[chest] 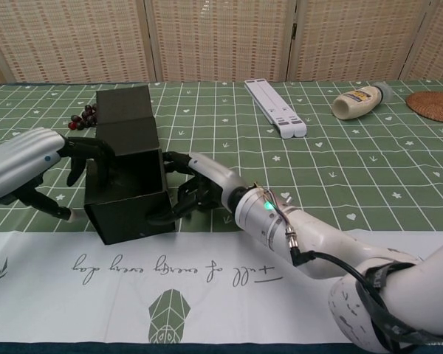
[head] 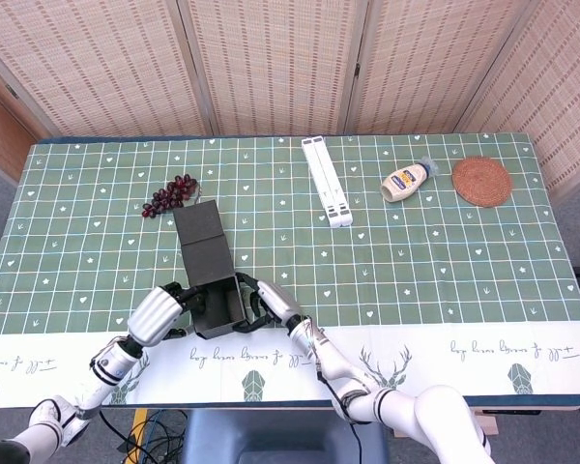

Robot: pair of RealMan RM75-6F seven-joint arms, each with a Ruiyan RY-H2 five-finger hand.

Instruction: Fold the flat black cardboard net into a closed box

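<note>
The black cardboard box [head: 217, 304] stands half folded near the table's front edge, its top open. Its lid flap [head: 201, 233] stretches away toward the back. In the chest view the box [chest: 129, 203] has its walls raised and the lid flap [chest: 124, 110] stands up behind it. My left hand [head: 161, 313] is at the box's left wall; its fingers [chest: 88, 151] curl over the wall's top edge, thumb low outside. My right hand [head: 271, 304] holds the right wall, with fingers [chest: 179, 161] on the upper edge and thumb at the lower front corner.
A bunch of dark grapes [head: 170, 194] lies just behind the lid flap. Further back are a white folded stand [head: 327, 181], a mayonnaise bottle [head: 405, 181] on its side and a round woven coaster [head: 481, 181]. A white printed strip [chest: 207, 269] runs along the table's front edge.
</note>
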